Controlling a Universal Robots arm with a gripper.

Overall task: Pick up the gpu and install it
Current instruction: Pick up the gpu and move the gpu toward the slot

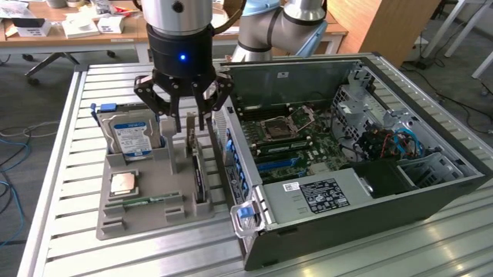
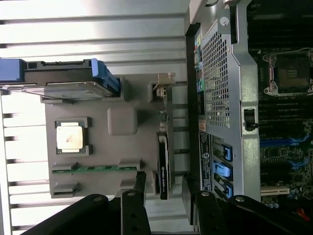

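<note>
The gpu [image 1: 197, 176] stands on its long edge in a slot of the grey parts tray [image 1: 146, 222], next to the computer case. In the wrist view the gpu [image 2: 164, 164] appears edge-on as a thin dark card. My gripper [image 1: 189, 124] hangs some way above the card, open, with one finger on each side of it. In the wrist view my gripper [image 2: 164, 188] straddles the card, and its fingers [image 2: 140, 183] stand clear of both faces. Nothing is held.
The tray also holds a silver hard drive [image 1: 131, 135] with a blue label, a CPU [image 1: 123, 183] and a green RAM stick [image 1: 146, 201]. The open computer case [image 1: 431, 190] lies at the exterior view's right, showing its motherboard [image 1: 289, 141] and blue slots [image 1: 279, 164].
</note>
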